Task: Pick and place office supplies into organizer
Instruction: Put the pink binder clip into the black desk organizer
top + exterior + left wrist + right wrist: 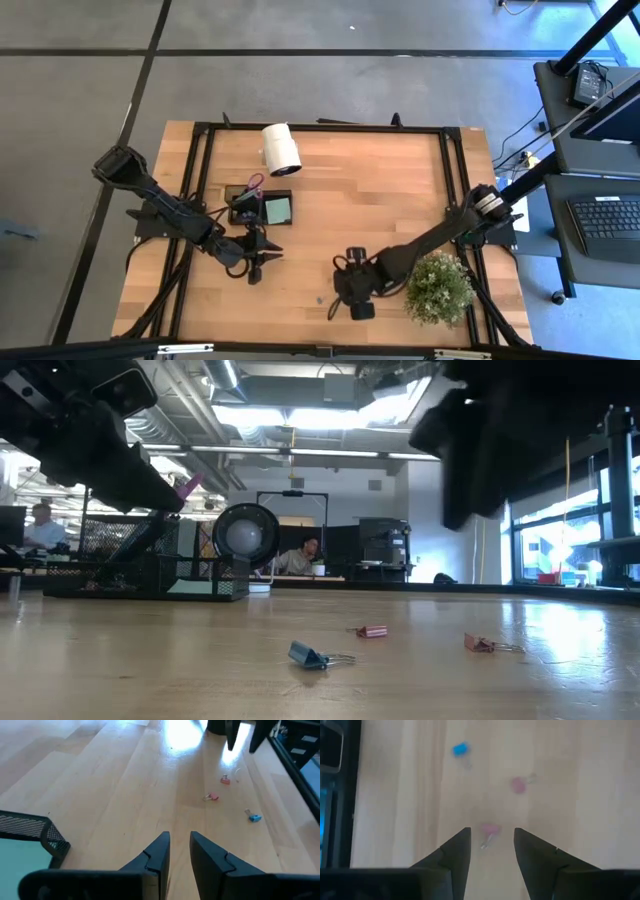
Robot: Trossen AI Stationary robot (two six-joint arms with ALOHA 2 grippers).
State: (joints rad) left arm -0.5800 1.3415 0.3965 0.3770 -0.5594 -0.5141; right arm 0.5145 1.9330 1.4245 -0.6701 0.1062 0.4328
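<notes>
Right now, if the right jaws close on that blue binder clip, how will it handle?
The blue binder clip looks small and light, so it would probably skid on the smooth wooden table if nudged. Its thin wire handles stick out sideways, likely pivoting under a pinch. It lies flat, so rolling seems unlikely.

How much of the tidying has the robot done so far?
Partly done: the organizer already holds purple-handled scissors and a green sticky-note pad. In hand: nothing; the right gripper is open above a pink clip, while the left gripper, open, sits near the organizer. Left: three clips, including the blue one, lie on the table.
</notes>
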